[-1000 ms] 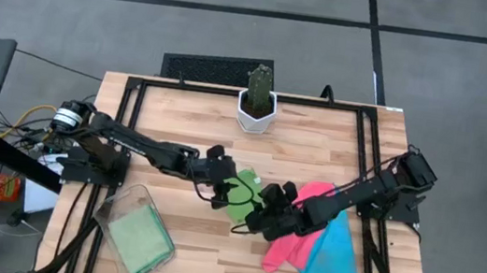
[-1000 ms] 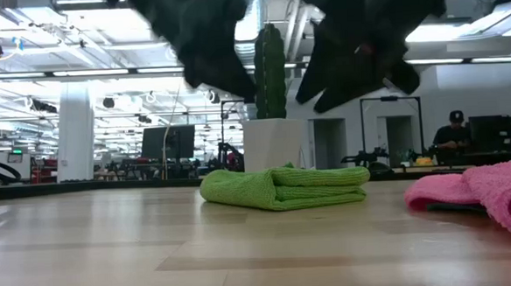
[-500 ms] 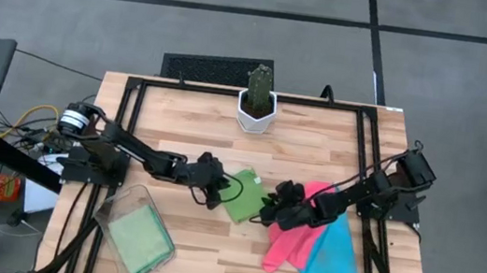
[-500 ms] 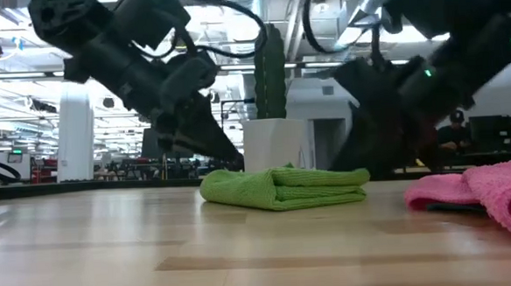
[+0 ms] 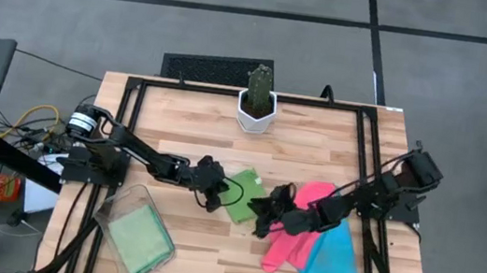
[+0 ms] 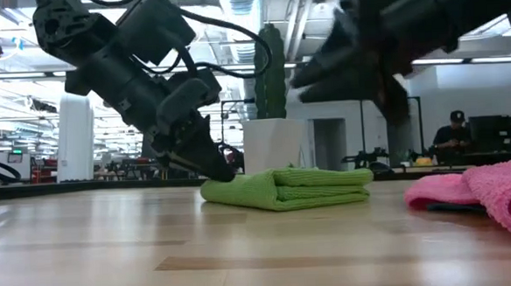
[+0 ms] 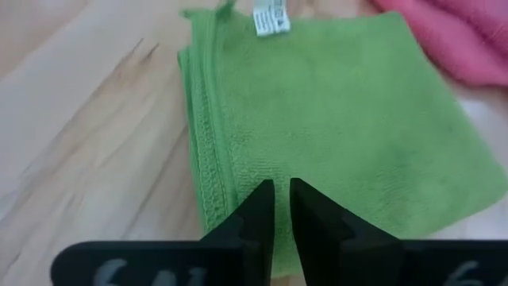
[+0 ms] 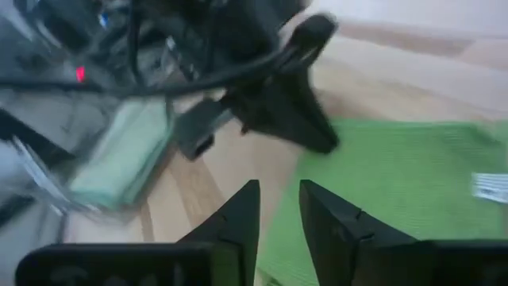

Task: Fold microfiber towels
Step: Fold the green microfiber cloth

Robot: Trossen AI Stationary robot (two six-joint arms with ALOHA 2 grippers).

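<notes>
You've four towels in view: one folded green towel (image 5: pixel 244 196) mid-worktop (image 5: pixel 318 146), fuzzy and square with a stitched hem; one pink towel (image 5: pixel 291 237) and one blue towel (image 5: pixel 337 267), both rumpled at the right; one green towel in the clear bin (image 5: pixel 135 233). Left gripper (image 7: pixel 281 208) pinches nearly shut at the folded towel's edge. Right gripper (image 8: pixel 278 208) hangs over the same towel, jaws narrowly parted, holding nothing. Blue towel is cut off by the worktop edge.

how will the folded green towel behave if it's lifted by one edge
Green towel is soft, fuzzy cloth, so it would likely droop and unfold rather than hold shape. It looks light. Its layers sit loose on the table, so a push would probably bunch them up.
</notes>
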